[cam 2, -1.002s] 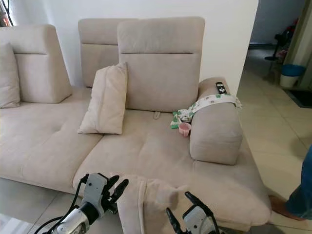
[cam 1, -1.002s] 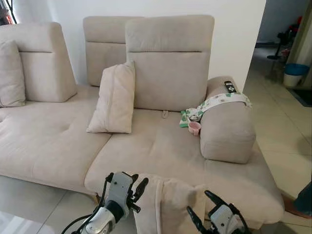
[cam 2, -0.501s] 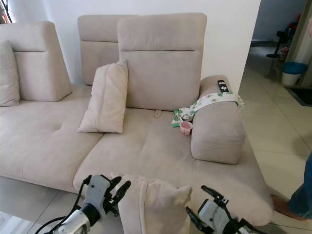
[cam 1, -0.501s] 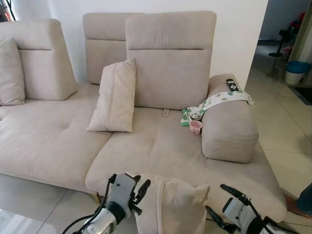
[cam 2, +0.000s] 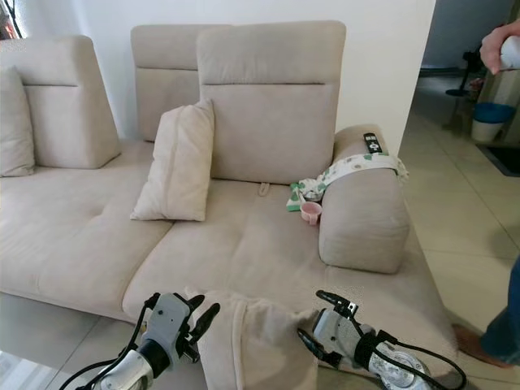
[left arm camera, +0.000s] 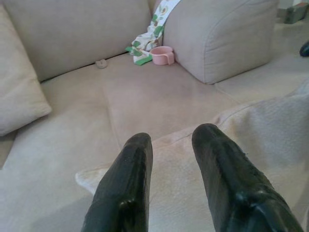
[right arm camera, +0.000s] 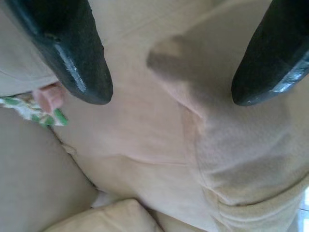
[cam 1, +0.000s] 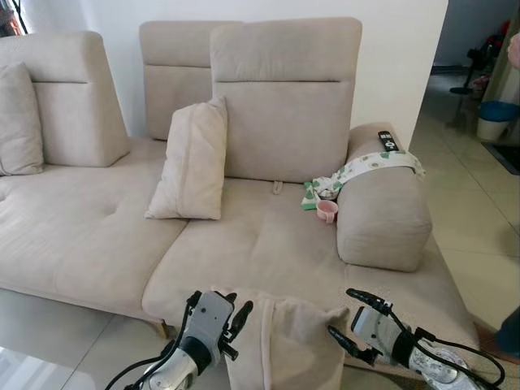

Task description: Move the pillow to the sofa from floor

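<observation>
Pillow [cam 1: 284, 345] is sitting at 6 o'clock in the head views, upright at the sofa's [cam 1: 260, 252] front edge, its lower part being cut off by the frame, so whether it is resting on the floor [cam 1: 57, 325] or on the seat is hard to tell. Both arms are also running out of frame at the bottom.

Left gripper [cam 1: 231, 321] is hovering at the pillow's 9 o'clock side, its fingers [left arm camera: 123, 193] slightly parted and lying over the pillow's top corner in the left wrist view; whether they are actually touching the fabric is unclear. Right gripper [cam 1: 353, 317] is sitting at the pillow's 3 o'clock side with its fingers [right arm camera: 72, 48] spread wide, one high and one low, framing the pillow's corner without closing on it.

Further back, at 10 o'clock, a second pillow [cam 1: 191, 162] is leaning upright against the backrest, and a third [cam 1: 18, 122] is being cropped at 9 o'clock. At 2 o'clock a patterned cloth [cam 1: 366, 166] is draping over the armrest [cam 1: 382, 215], with a remote [cam 1: 387, 140] lying on top and a pink cup [cam 1: 327, 211] standing on the seat just beside it. A person's hand [cam 2: 497, 49] is showing at the 2 o'clock edge, and a leg [cam 2: 500, 325] at 4 o'clock.
</observation>
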You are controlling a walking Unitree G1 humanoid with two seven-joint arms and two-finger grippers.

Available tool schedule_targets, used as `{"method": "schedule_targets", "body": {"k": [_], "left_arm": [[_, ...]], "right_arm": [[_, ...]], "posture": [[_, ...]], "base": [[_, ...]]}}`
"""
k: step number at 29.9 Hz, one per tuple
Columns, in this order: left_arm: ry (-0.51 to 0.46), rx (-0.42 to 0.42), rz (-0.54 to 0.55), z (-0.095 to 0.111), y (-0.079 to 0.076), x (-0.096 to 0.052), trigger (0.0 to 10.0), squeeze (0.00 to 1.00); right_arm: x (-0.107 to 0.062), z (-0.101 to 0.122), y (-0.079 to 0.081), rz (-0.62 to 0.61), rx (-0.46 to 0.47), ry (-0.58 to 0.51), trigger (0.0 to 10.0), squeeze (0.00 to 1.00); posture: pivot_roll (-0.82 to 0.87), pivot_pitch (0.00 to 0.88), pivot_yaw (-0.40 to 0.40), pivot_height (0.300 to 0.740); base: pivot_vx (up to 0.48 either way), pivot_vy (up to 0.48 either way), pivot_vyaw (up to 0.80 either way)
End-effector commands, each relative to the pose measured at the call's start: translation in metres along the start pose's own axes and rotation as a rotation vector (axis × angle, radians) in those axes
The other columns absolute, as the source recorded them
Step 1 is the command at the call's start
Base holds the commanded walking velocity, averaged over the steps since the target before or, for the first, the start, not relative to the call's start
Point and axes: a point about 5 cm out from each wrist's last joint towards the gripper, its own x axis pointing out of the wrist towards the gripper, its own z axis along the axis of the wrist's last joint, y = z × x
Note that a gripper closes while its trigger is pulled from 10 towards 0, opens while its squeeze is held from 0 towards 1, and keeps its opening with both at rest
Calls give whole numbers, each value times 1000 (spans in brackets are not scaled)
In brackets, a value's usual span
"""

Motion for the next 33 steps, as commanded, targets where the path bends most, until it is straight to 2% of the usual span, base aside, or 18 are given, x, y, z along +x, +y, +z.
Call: {"method": "schedule_targets", "body": {"k": [1, 5, 9, 10, 13, 14, 15, 16, 23, 24, 25, 26, 28, 30, 31, 32, 33], "left_arm": [[27, 26, 12, -3, 3, -4, 10000, 0], [35, 31, 30, -4, 5, -8, 10000, 0], [37, 33, 32, -4, 4, -9, 10000, 0], [36, 35, 32, -4, 5, -8, 10000, 0], [35, 36, 34, -3, 5, -8, 10000, 0], [34, 37, 37, -2, 6, -8, 10000, 0], [34, 37, 37, -2, 6, -8, 10000, 0], [33, 38, 39, -2, 7, -8, 10000, 0], [27, 41, 35, 0, 8, -4, 10000, 0], [38, 70, -10, 0, 6, -1, 10000, 0], [73, 169, -84, -3, 3, 3, 10000, 0], [73, 169, -84, -3, 3, 3, 10000, 0], [152, 315, -200, -12, 4, 11, 10000, 0], [152, 315, -200, -12, 4, 11, 10000, 0], [174, 361, -230, -13, 7, 14, 10000, 231], [174, 361, -230, -13, 7, 14, 10000, 231], [201, 416, -272, -14, 9, 18, 10000, 769]], "right_arm": [[2, -3, 5, 28, 19, 10, 10000, 0], [4, -12, 8, 26, 89, 44, 10000, 0], [6, -17, 13, 45, 119, 69, 10000, 0], [8, -18, 16, 52, 131, 77, 4706, 0], [9, -19, 17, 54, 138, 82, 4118, 0], [10, -19, 18, 50, 143, 82, 1137, 0], [10, -19, 18, 50, 143, 82, 1137, 0], [11, -19, 18, 41, 141, 81, 0, 0], [10, -20, 20, 27, 124, 79, 0, 0], [8, -21, 22, 31, 115, 83, 0, 0], [4, -23, 27, 42, 102, 88, 0, 0], [4, -23, 27, 42, 102, 88, 0, 0], [-3, -28, 36, 68, 80, 100, 0, 0], [-3, -28, 36, 68, 80, 100, 0, 0], [-5, -30, 40, 76, 75, 103, 0, 0], [-5, -30, 40, 76, 75, 103, 0, 0], [-9, -32, 46, 96, 57, 107, 0, 0]], "posture": [[81, 15, 68, 531], [101, 12, 67, 531], [106, 11, 67, 531], [108, 9, 67, 531], [108, 9, 67, 531], [112, 9, 69, 531], [112, 9, 69, 531], [109, 8, 71, 531], [101, 6, 71, 531], [98, 5, 69, 531], [99, 3, 66, 531], [99, 3, 66, 531], [86, 0, 65, 531], [86, 0, 65, 531], [86, 0, 65, 531], [86, 0, 65, 531], [66, 0, 72, 531]], "base": [[0, 0, 0], [0, 0, 0], [0, 0, 0], [0, 0, 0], [0, 0, 0], [0, 0, 0], [0, 0, 0], [0, 0, 0], [0, 0, 0], [0, 0, 0], [0, 0, 0], [0, 0, 0], [0, 0, 0], [0, 0, 0], [0, 0, 0], [0, 0, 0], [0, 0, 0]]}}
